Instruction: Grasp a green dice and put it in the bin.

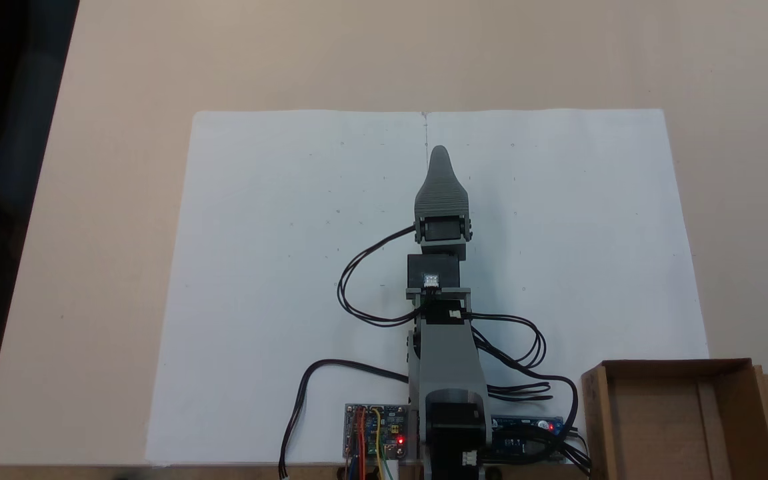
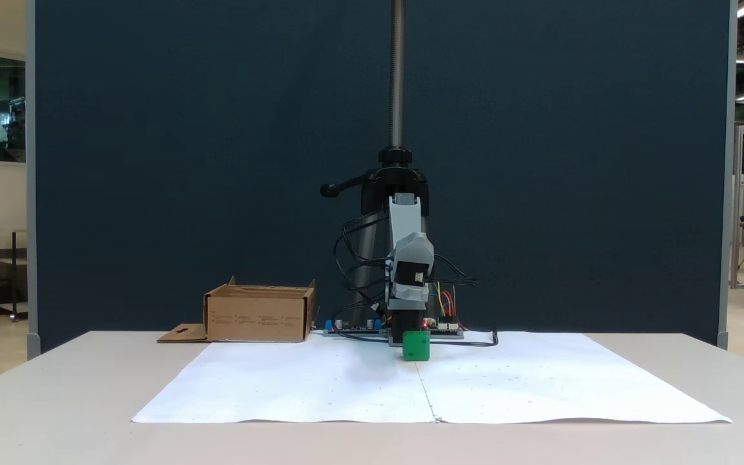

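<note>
On the white paper [image 2: 320, 387] we see the green dice [image 2: 416, 345] under our arm, behind the gripper [image 2: 414, 330]. We cannot tell if it pinches. The bin [image 2: 259, 313] sits well apart.

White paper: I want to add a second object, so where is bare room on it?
Both halves of the paper beside the arm are bare, and so is the strip beyond its tip. It is crowded near the cables, boards and bin.

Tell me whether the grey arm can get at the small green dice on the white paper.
Probably yes: the small green dice sits on the white paper under the arm, behind the gripper, with nothing in between.
</note>
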Tool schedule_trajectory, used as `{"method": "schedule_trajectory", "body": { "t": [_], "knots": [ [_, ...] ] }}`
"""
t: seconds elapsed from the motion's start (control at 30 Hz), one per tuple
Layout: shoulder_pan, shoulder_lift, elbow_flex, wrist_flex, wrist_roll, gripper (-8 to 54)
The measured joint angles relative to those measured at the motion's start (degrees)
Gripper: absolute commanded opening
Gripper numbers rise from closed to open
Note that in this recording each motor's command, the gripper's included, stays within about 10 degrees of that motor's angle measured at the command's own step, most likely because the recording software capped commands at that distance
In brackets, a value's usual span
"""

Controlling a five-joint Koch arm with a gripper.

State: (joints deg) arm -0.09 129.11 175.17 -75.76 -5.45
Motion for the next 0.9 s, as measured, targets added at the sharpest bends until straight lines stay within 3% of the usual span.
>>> {"method": "schedule_trajectory", "body": {
  "t": [0.53,0.9],
  "knots": [
    [-0.09,0.0,-1.05,5.19,0.0,42.1],
    [1.49,0.0,-11.43,28.3,0.0,43.6]
  ]
}}
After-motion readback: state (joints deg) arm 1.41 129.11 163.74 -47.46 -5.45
